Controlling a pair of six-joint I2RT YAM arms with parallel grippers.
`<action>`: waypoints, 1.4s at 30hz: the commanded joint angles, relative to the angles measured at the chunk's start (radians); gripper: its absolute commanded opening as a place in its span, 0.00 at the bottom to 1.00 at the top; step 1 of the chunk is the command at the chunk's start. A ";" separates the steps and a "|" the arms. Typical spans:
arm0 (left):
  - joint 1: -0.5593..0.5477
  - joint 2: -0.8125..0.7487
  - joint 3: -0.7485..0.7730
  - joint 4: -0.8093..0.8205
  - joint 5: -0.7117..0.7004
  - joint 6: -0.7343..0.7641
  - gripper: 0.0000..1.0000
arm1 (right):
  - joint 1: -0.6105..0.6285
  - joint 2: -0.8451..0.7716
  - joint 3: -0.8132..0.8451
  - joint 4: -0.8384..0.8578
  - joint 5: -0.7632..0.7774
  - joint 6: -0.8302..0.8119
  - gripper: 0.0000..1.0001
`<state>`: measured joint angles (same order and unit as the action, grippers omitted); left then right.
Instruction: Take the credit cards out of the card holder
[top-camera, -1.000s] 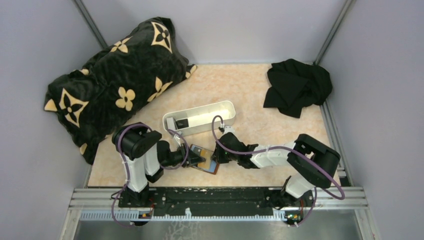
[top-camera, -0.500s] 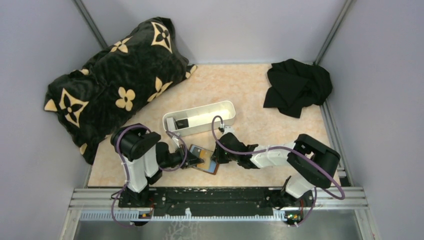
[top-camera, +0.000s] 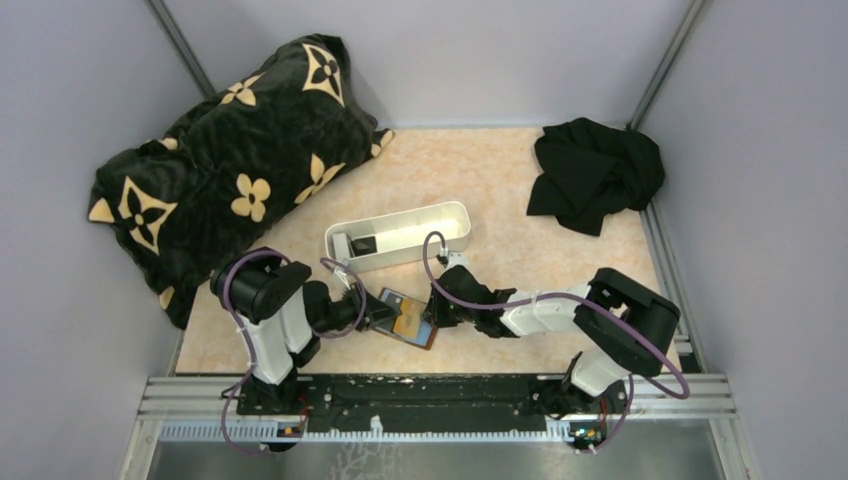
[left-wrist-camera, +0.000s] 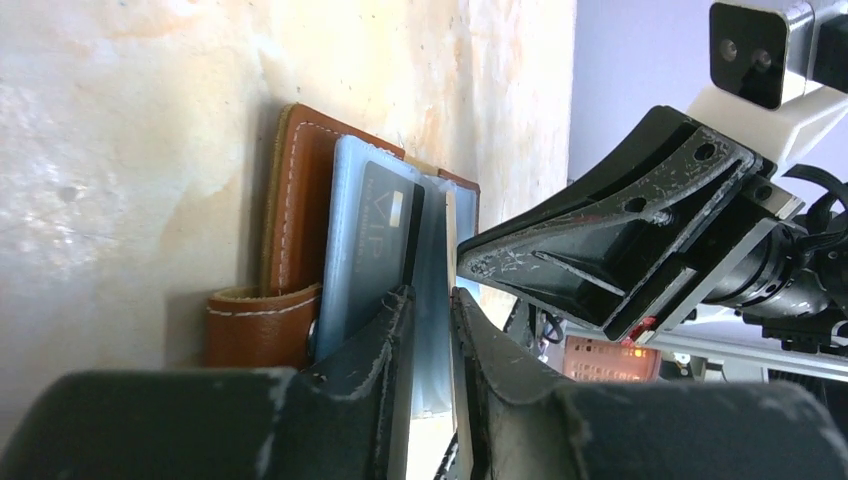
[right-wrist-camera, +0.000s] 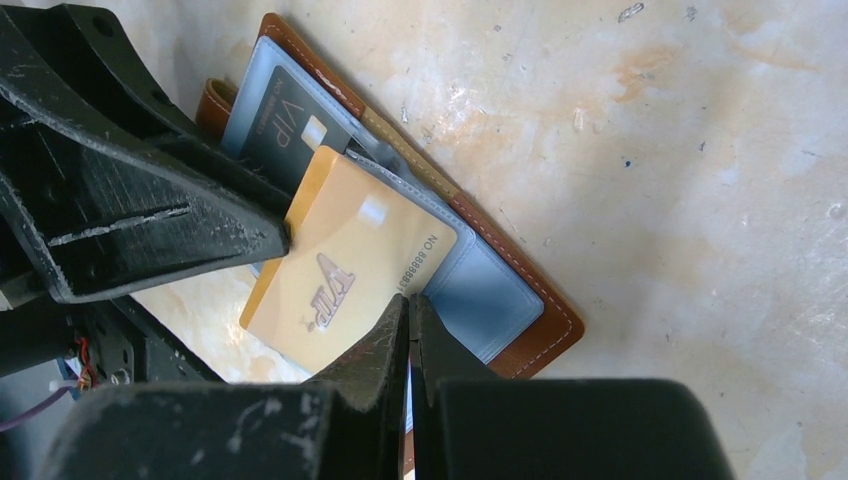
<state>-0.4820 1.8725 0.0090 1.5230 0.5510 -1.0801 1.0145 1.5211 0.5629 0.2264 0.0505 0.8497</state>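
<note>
The card holder (top-camera: 418, 335) lies open near the front edge, brown leather (right-wrist-camera: 555, 325) outside and blue-grey pockets inside. A dark credit card (right-wrist-camera: 285, 125) sits in its far pocket. A gold credit card (right-wrist-camera: 340, 260) sticks halfway out of the near pocket. My left gripper (left-wrist-camera: 432, 300) is open by a narrow gap and straddles the gold card's edge (left-wrist-camera: 448, 230); one of its fingers (right-wrist-camera: 150, 215) touches that card. My right gripper (right-wrist-camera: 408, 300) is shut, its tips pressing down on the holder beside the gold card.
A long white tray (top-camera: 400, 235) with a dark item inside stands just behind the holder. A black patterned pillow (top-camera: 230, 170) fills the back left. A black cloth (top-camera: 595, 172) lies at the back right. Grey walls enclose the table.
The left arm's elbow has shifted a little to the left while its gripper stays at the holder. The right arm has not moved.
</note>
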 joint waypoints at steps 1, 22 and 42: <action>0.021 0.004 -0.165 0.267 0.018 0.015 0.23 | 0.013 0.030 -0.015 -0.026 -0.001 -0.009 0.00; 0.094 -0.070 -0.165 0.265 0.105 -0.012 0.00 | 0.004 0.042 -0.021 -0.034 0.005 -0.002 0.00; 0.198 -0.199 -0.213 0.003 0.040 0.149 0.00 | -0.029 -0.058 -0.025 -0.118 0.051 -0.042 0.10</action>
<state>-0.3080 1.7397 0.0055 1.5173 0.6292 -1.0096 0.9981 1.4857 0.5423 0.2062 0.0589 0.8463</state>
